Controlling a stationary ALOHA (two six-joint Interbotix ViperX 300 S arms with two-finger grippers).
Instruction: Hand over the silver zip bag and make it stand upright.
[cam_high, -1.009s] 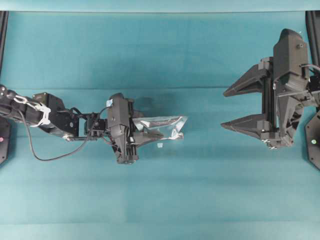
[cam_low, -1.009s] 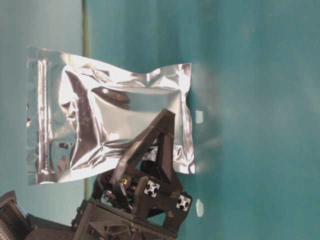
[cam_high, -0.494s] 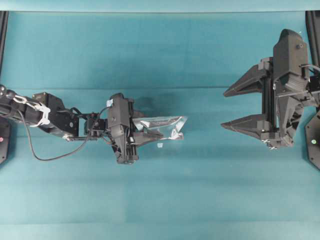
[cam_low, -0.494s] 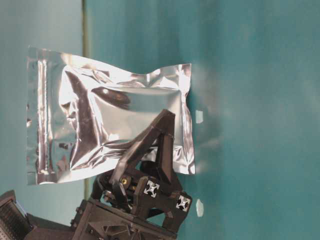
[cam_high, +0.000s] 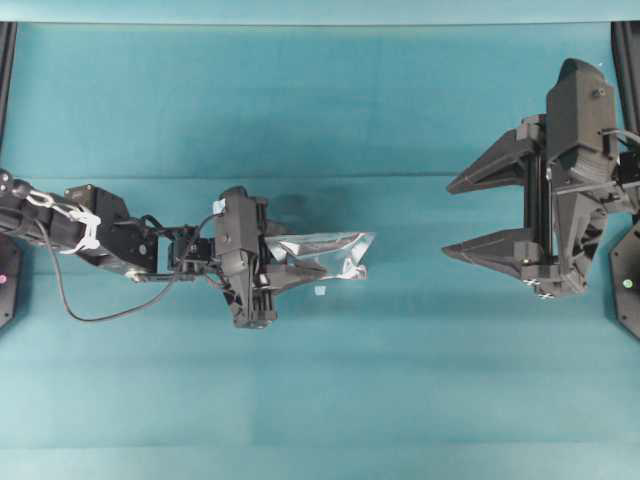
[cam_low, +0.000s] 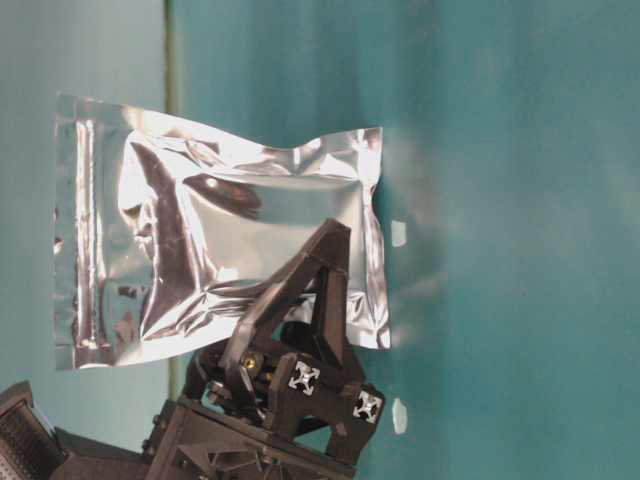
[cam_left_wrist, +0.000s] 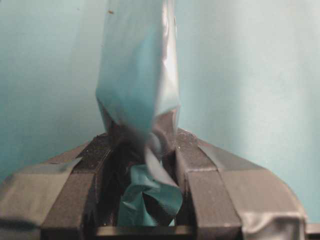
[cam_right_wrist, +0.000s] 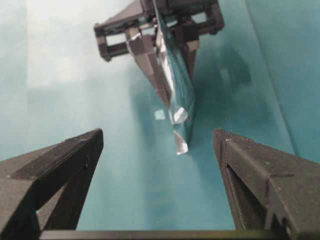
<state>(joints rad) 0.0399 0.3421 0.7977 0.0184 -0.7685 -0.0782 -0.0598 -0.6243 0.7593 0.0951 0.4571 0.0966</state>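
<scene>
stage: handover already made | left end effector clamped on one end of the silver zip bag, held upright on the tabletop | right end effector spread wide, empty, well apart at the bag's 3 o'clock | left: left release

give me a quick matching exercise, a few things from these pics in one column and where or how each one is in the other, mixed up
Column one:
1. left gripper
2. right gripper
3. silver zip bag
4. white scrap

Column two:
a. lying on the teal table
b. open and holding nothing
c. shut on one end of the bag
d. held edge-up between dark fingers

Pairs: 1-c, 2-b, 3-d, 4-a
</scene>
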